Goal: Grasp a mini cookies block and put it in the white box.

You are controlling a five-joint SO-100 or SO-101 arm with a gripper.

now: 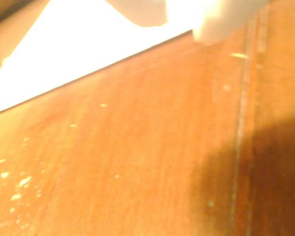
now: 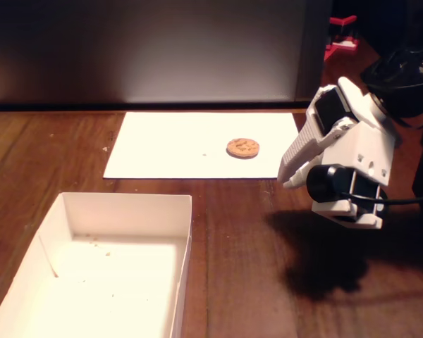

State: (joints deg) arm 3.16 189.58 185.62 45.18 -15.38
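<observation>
Nearest the fixed cam sits the white box (image 2: 113, 274), front-left on the table (image 2: 240, 239), open top, nothing in it but a few crumbs. Next back, on the right, my jaws (image 2: 290, 176) hang above bare wood, nothing between them; fingers look close together but can't tell for sure if they're fully closed. Beyond that, the mini cookies block (image 2: 243, 148) lies flat on a white paper sheet (image 2: 169, 144), just up-left of my jaws in the fixed view, near but not touching. It's round, so no long axis to line up w/; any approach angle should do. I'd judge the next move is a short reach fwd-left, then down over it.

Wrist view: cookie not in shot, only the paper's edge (image 1: 78, 44), blown out by light, plus wood w/ scattered crumbs (image 1: 17, 184).

Table is dark brown wood w/ plank seams. Behind the paper, a plain grey wall panel (image 2: 162, 49); red item (image 2: 344, 34) far right bkgd, unclear what.
</observation>
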